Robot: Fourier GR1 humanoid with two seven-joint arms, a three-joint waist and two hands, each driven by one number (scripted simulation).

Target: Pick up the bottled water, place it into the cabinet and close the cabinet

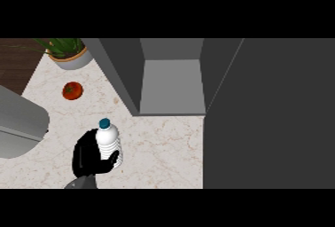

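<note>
Lower left of frame: a black hand (pixel 88 155) is curled around the bottled water (pixel 108 142), thumb across its lower body — which of the robot's hands it is cannot be told. The bottle stands upright on the marble counter (pixel 163 146), blue cap up. Open cabinet (pixel 171 84) at upper centre, its door (pixel 268 115) filling the right side. Tomato (pixel 72 90) and potted plant (pixel 67 52) upper left.

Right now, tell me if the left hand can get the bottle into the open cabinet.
Probably yes. The left hand is curled round the bottled water, and bare counter lies between it and the open cabinet; nothing stands in the opening.
</note>
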